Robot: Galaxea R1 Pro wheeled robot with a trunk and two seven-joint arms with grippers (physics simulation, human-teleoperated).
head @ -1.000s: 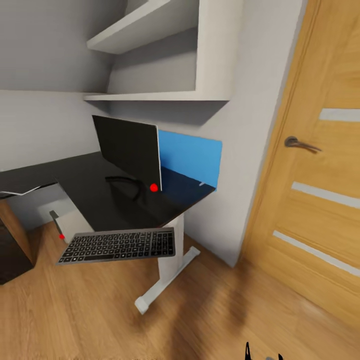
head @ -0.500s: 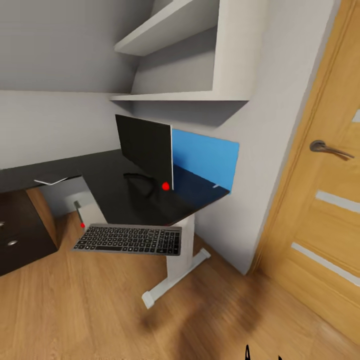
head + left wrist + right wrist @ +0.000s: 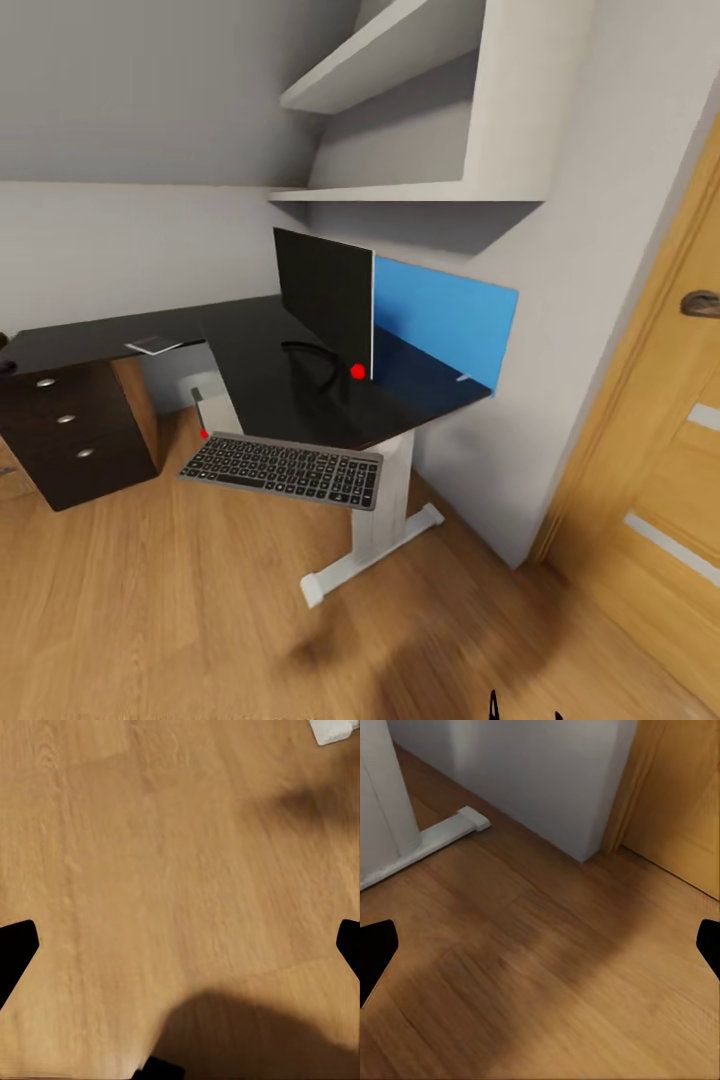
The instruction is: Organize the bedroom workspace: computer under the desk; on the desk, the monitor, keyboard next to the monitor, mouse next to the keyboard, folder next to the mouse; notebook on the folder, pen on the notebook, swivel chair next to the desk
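Down at my sides, both claws hang over the light wood plank floor (image 3: 180, 600) with nothing between their fingers: the left claw (image 3: 180, 945) has its two black fingertips (image 3: 15, 945) spread far apart above bare planks, and the right claw (image 3: 540, 945) is spread just as wide, its dark fingertips (image 3: 373, 949) framing floor, the white desk foot (image 3: 427, 840) and the corner of a pale grey wall (image 3: 532, 772) beside the wooden door (image 3: 675, 795). Well ahead of both claws stands the long black L-shaped desk (image 3: 250, 375) on its white leg (image 3: 380, 490). On it, far beyond my reach, the wide black flat monitor (image 3: 325, 295) stands upright on its thin stem, turned at an angle to me, with a large blue flat panel (image 3: 445, 320) just behind it against the wall. The slim keyboard with dark keys in a grey-silver frame (image 3: 283, 468) sits at the near edge of the desk, jutting out over the floor, closer to my left claw than to my right. Under the desk, the boxy light-grey computer tower (image 3: 215, 405) shows a small red dot. Farther off to the left is the black drawer unit with round silver knobs (image 3: 70, 430), and a thin flat grey item (image 3: 152, 345) lies on the desktop above it; I cannot tell what it is.
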